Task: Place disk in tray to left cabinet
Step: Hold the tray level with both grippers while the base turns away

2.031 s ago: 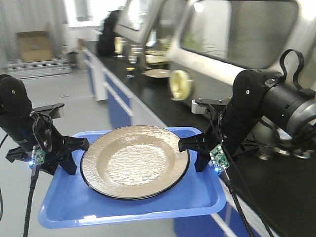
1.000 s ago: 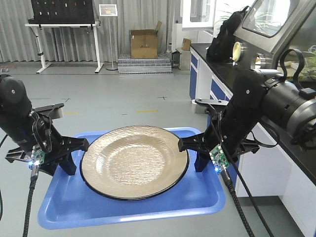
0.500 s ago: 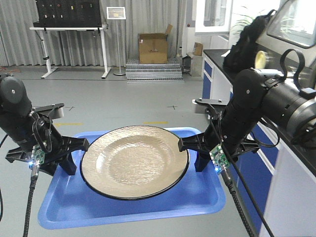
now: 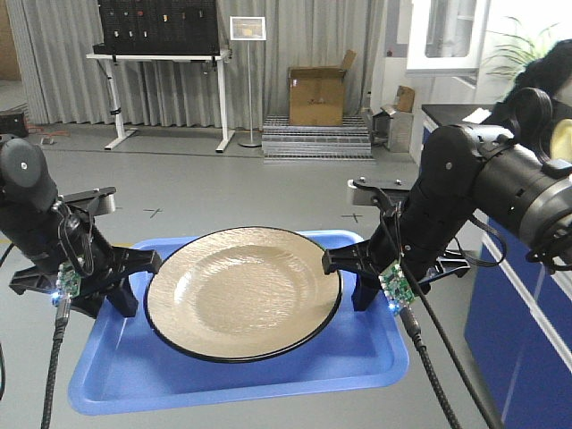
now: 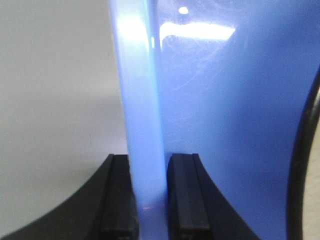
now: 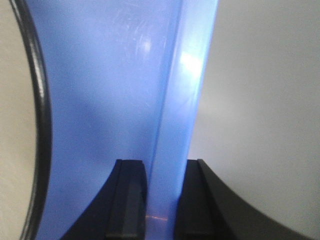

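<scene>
Grey workshop floor runs ahead to a curtained wall, with a cardboard box (image 4: 316, 95) at 12 o'clock and a blue-fronted bench (image 4: 523, 304) at 3 o'clock. A white glass-fronted cabinet shows at the top right of the front view. The blue tray (image 4: 234, 380) hangs level in the air between the two arms, and the disk (image 4: 243, 291) lies flat in its middle. The left gripper (image 4: 136, 268) pinches the tray's rim at 9 o'clock and the right gripper (image 4: 343, 266) pinches it at 3 o'clock. Both wrist views show the jaws closed on either side of that rim. The step in hand looks like the carry: the load is up, but the left cabinet is not yet faced. The next move calls for bringing a shelf into view while holding both arms level and matched, so the glossy disk does not slide.
</scene>
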Tool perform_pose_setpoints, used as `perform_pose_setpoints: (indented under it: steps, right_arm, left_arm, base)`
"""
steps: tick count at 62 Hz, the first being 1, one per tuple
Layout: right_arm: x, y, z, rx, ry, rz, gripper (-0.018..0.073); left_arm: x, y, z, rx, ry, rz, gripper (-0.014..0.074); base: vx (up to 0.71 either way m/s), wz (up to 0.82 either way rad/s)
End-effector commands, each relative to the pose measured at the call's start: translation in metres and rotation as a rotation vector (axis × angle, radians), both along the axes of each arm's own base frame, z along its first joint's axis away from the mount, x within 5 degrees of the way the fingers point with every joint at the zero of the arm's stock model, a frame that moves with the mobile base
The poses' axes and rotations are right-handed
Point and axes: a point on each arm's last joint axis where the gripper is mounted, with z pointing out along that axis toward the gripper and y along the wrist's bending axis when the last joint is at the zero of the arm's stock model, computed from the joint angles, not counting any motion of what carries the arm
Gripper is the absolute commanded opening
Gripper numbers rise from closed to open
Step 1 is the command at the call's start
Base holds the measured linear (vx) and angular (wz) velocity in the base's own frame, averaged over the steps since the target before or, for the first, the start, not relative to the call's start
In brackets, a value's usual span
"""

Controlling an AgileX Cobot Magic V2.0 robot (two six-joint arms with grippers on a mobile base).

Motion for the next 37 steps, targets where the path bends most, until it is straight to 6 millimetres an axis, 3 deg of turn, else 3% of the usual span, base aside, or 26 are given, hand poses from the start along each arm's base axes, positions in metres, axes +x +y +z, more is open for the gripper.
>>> perform_pose_setpoints:
  steps: [1, 37]
  right_arm:
    - [-0.0182, 0.005, 0.041, 0.094, -0.09, 0.031, -0.0002]
    - [-0.0182, 0.005, 0.041, 0.094, -0.09, 0.031, -0.0002]
  left_arm:
    - [-0.0151, -0.0134, 0.0371, -0.1, -0.095, -0.032, -0.0001]
    - [-0.0151, -0.0134, 0.0371, -0.1, -0.095, -0.032, -0.0001]
  base:
    - [0.65, 0.11]
    - [0.67, 0.05]
